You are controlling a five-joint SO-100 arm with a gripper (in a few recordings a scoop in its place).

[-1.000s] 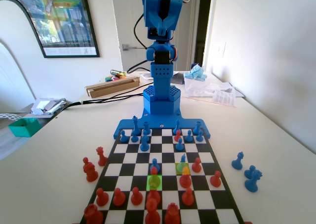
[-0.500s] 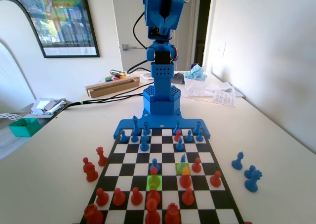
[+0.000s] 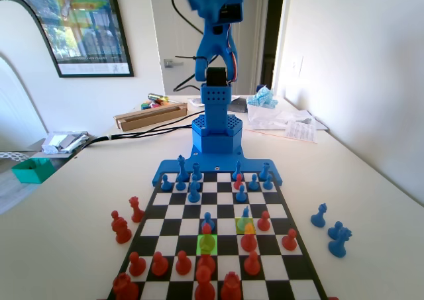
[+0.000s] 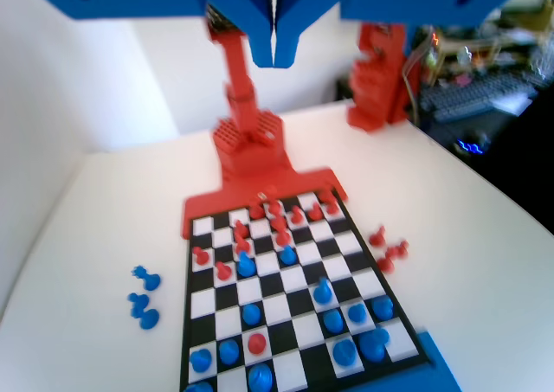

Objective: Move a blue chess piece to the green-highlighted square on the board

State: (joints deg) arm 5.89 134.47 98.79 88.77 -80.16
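The board [image 3: 218, 210] lies in front of the blue arm [image 3: 215, 55], which is raised high above its base. The green-highlighted square [image 3: 207, 244] is near the front of the fixed view, and a red pawn [image 3: 207, 230] stands on it. A small blue chess piece [image 3: 246, 213] stands on the yellower square one row back and two columns right. Another blue pawn [image 3: 208, 220] stands just behind the green square. In the wrist view my gripper [image 4: 273, 61] hangs far above the board [image 4: 290, 279], jaws together with nothing between them.
Captured blue pieces [image 3: 334, 232] lie off the board's right side and red ones [image 3: 123, 224] off its left. Red pieces [image 3: 199, 270] fill the front rows and blue pieces [image 3: 192, 181] the far rows. A cardboard box [image 3: 149, 114] and cables lie behind the arm.
The arm's upper part has swung higher and tilted over, so less of it shows at the top of the fixed view. No piece on the board has moved.
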